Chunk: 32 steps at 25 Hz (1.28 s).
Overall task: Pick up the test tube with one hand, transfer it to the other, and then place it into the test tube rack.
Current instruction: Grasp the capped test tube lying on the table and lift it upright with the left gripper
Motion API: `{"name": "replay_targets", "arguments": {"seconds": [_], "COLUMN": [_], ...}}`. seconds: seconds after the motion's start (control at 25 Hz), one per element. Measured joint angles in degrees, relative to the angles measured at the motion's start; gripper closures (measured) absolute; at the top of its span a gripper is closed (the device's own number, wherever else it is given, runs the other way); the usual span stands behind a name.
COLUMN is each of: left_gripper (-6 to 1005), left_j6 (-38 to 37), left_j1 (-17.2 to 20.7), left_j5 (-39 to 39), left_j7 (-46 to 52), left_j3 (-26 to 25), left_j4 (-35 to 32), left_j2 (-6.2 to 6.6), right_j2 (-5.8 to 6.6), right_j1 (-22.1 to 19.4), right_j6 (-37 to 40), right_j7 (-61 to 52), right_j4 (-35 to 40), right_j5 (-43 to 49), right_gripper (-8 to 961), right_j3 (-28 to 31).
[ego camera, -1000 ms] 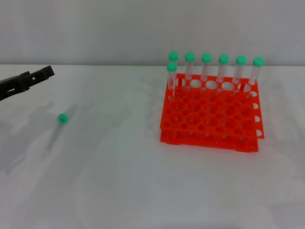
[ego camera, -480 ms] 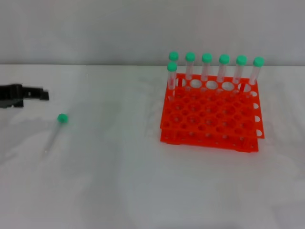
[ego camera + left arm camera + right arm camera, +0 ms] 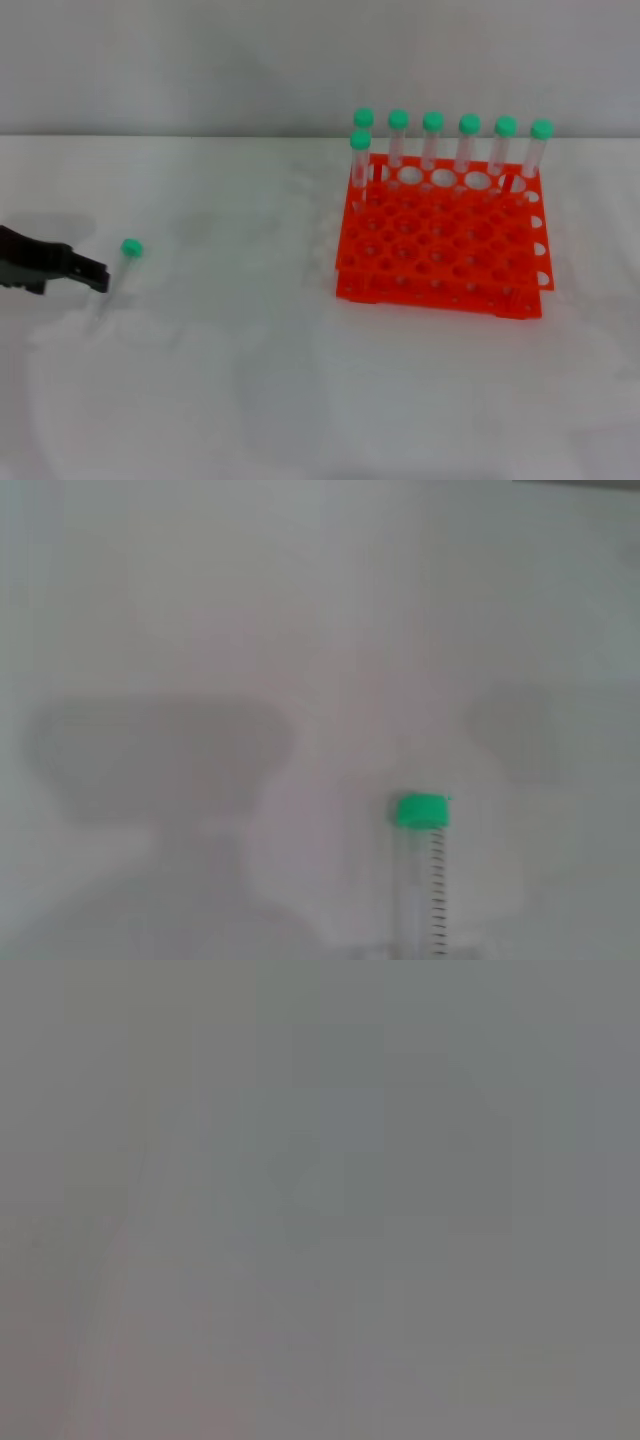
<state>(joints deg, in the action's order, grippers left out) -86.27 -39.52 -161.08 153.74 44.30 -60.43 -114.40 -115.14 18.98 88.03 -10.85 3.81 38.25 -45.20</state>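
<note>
Reaching in low from the left edge, the black two-fingered left claw (image 3: 98, 278) sits just beside the slim clear plastic test tube with a round green cap (image 3: 120, 268), which lies flat on the white surface (image 3: 250, 380); the claw is open. A glancing touch could roll the tube away. To the right stands the bright orange-red plastic rack (image 3: 440, 245), seven capped tubes along its far side. The right claw is nowhere visible.
</note>
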Motion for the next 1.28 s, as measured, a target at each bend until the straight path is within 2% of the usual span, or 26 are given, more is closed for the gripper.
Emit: {"name": "replay_targets", "arguments": {"seconds": [0.04,0.28,0.72,0.96,1.28], "left_gripper": [138,147,164,374,431], "left_j6": [0.7,3.3,7.3,9.4,10.1], "left_j1": [0.0,0.3,1.0,0.3,-0.1], "left_j5": [-0.2,-0.2,-0.5,-0.6,-0.7], "left_j7": [-0.1,-0.2,-0.4,-1.2,-1.5], "left_j3": [0.0,0.0,0.0,0.0,0.0], "left_j4": [0.1,1.8,4.3,8.1,8.7], "left_j2": [-0.77,-2.21,-2.17,-1.85,-1.86], "right_j2": [0.0,0.0,0.0,0.0,0.0], "right_j1": [0.0,0.0,0.3,0.4,1.0], "right_j6": [-0.3,-0.5,-2.5,-2.7,-3.2], "right_j7": [0.0,0.0,0.0,0.0,0.0], "right_j4": [0.0,0.0,0.5,0.5,0.6], "right_j5": [0.0,0.0,-0.1,-0.1,-0.3], "right_gripper": [81,80,80,80,81], "right_j3": [0.0,-0.1,0.0,-0.1,0.0]}}
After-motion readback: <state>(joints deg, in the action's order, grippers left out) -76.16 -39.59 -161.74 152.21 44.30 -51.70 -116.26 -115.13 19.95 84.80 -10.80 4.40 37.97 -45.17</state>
